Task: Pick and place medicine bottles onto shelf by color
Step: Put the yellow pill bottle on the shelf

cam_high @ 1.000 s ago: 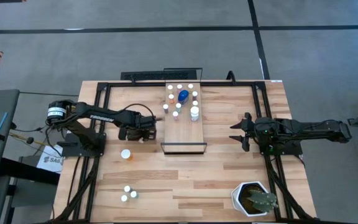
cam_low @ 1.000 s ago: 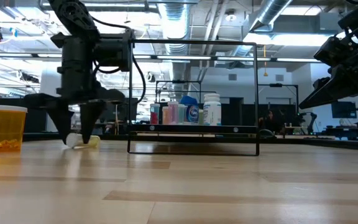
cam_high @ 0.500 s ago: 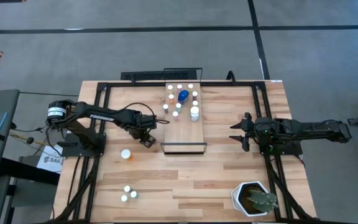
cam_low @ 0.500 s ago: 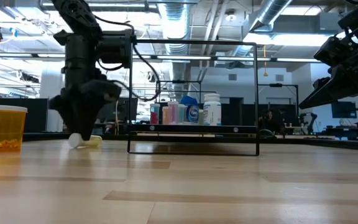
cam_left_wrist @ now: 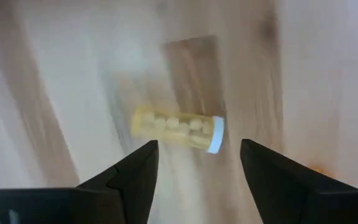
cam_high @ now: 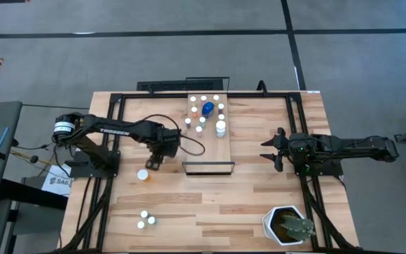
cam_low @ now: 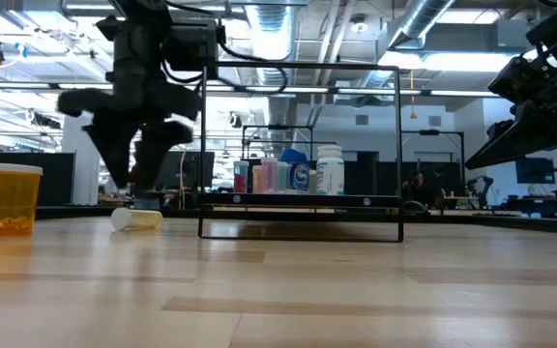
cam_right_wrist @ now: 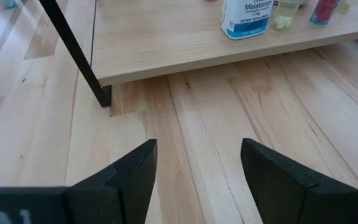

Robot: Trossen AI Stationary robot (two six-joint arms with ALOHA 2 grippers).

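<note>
Nearby, orange bottle (cam_high: 142, 174) upright; yellowish bottle (cam_left_wrist: 178, 129) lying beneath left gripper (cam_left_wrist: 194, 180), jaws spread.

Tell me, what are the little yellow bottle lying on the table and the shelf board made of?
The yellow bottle looks like see-through tinted plastic: pale tablets show through its wall, and its cap is opaque white, probably plastic too. The shelf looks like light wood with a matte finish: grain lines run along its top and edge. Its legs look like dark metal, though that is uncertain.
</note>
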